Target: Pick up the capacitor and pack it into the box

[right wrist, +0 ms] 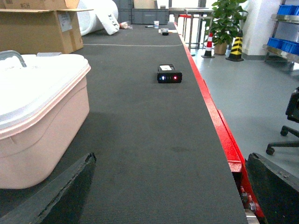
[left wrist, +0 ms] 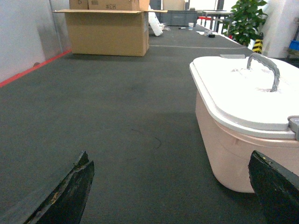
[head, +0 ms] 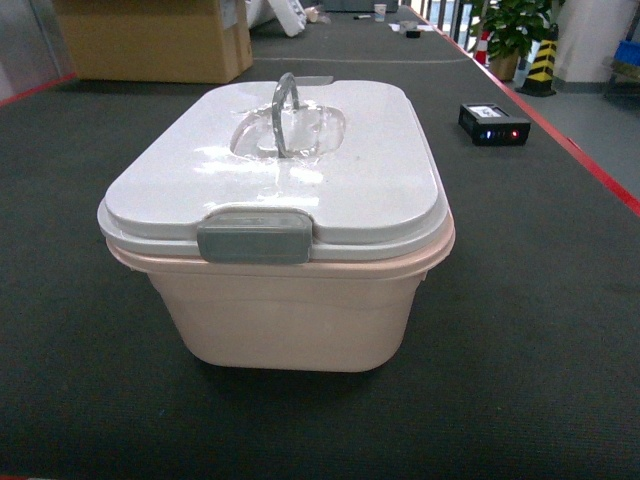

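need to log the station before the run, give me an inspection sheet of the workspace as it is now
surface: dark grey belt-like mat, red edge strip on the right.
job's things: pink box in the middle, grey lid on, latch facing the head camera, handle upright; no capacitor seen.
clutter: small black device with blue and red lights, right of the box.
grippers: left gripper and right gripper open, empty, low over the mat either side of the box.
cables: nothing seen.
surroundings: cardboard carton behind, potted plant, striped cone, blue bins, office chair.
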Available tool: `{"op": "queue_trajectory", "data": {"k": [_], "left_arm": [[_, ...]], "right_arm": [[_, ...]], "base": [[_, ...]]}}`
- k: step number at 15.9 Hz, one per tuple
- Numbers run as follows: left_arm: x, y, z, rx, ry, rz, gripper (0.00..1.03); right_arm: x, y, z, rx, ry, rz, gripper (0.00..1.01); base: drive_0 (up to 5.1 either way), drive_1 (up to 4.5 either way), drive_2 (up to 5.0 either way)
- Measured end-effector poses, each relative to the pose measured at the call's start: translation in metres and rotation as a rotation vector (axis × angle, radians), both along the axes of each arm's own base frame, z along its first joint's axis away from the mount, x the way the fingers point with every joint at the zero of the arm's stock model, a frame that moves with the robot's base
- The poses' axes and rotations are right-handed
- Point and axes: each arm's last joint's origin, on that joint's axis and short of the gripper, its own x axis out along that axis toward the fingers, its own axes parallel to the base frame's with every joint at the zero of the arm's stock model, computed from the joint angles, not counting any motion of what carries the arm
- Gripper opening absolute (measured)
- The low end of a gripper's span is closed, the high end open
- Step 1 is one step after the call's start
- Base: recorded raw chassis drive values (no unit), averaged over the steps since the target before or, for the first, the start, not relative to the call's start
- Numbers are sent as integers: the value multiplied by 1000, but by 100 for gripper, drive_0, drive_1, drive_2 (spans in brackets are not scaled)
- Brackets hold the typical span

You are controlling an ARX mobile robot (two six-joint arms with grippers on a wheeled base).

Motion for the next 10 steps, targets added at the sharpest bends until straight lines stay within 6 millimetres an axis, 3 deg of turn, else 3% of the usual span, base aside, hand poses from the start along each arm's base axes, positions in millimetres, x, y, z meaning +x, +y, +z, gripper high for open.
{"op": "queue_trajectory", "data": {"k": [10], "left_arm": [[0, 0, 0, 0, 0, 0, 98]], "right_arm": [[0, 0, 0, 0, 0, 0, 98]], "base": [[0, 0, 0]]}}
